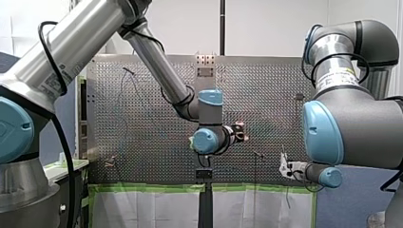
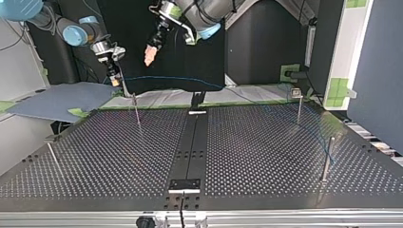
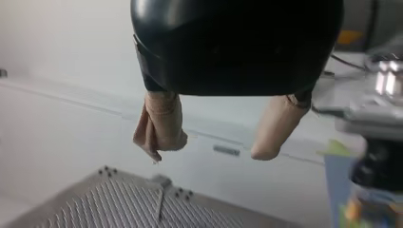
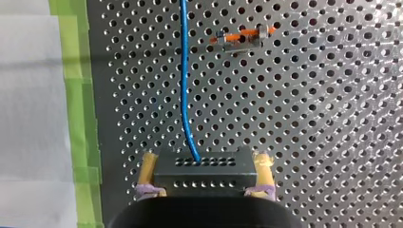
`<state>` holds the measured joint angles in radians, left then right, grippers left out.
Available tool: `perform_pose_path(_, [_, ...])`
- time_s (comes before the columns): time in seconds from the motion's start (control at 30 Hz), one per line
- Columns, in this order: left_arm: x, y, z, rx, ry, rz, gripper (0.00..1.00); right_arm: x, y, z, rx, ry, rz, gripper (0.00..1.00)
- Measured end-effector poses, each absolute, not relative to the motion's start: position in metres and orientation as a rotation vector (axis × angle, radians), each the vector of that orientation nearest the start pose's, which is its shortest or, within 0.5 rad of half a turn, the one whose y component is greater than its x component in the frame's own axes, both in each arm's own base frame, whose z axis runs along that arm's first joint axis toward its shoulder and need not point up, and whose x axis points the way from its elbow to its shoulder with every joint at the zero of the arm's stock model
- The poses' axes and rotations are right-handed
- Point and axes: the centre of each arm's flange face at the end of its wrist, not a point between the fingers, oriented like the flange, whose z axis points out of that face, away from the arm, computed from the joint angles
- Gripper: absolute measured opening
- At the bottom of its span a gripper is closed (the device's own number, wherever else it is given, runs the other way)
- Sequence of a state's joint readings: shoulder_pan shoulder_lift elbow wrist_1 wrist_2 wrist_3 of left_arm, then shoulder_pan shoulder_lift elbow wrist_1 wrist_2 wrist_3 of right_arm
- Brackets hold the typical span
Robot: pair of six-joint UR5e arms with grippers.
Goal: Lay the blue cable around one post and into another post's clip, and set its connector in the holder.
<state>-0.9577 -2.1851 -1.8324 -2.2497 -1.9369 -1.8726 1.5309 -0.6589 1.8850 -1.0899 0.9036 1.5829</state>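
Right gripper (image 4: 204,159) — yellow pads closed on the sides of the dark perforated connector (image 4: 202,173), held above the perforated table (image 4: 309,142). Blue cable (image 4: 183,71) leaves the connector and runs ahead of the gripper, passing just beside a post (image 4: 240,38) with an orange band. Left gripper (image 3: 209,149) — beige pads (image 3: 161,123) spread wide, nothing between them, raised above the table.

Robotics lab: perforated test table (image 2: 266,142), metal posts (image 2: 326,159), green tape (image 4: 71,71) edging.
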Motion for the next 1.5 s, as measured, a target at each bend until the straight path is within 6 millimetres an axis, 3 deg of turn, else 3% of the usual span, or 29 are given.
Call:
perform_pose_path(0.3, [0.299,-0.518,0.06,0.231,1.652,-0.615,1.0,0.172,-0.54,-0.056,1.741,-0.991,1.634,0.0])
perform_pose_path(0.4, [0.304,-0.517,0.045,0.239,1.674,-0.597,1.0,0.171,-0.54,-0.056,1.741,-0.992,1.633,0.0])
perform_pose_path(1.0, [0.311,-0.556,-0.023,0.307,1.77,-0.575,1.0,0.171,-0.539,-0.057,1.751,-0.99,1.62,0.0])
perform_pose_path(1.27, [0.312,-0.555,-0.059,0.297,1.803,-0.549,1.0,0.171,-0.539,-0.057,1.752,-0.989,1.62,0.0])
perform_pose_path(1.5, [0.319,-0.557,-0.063,0.26,1.794,-0.522,1.0,0.171,-0.539,-0.057,1.751,-0.989,1.62,0.0])
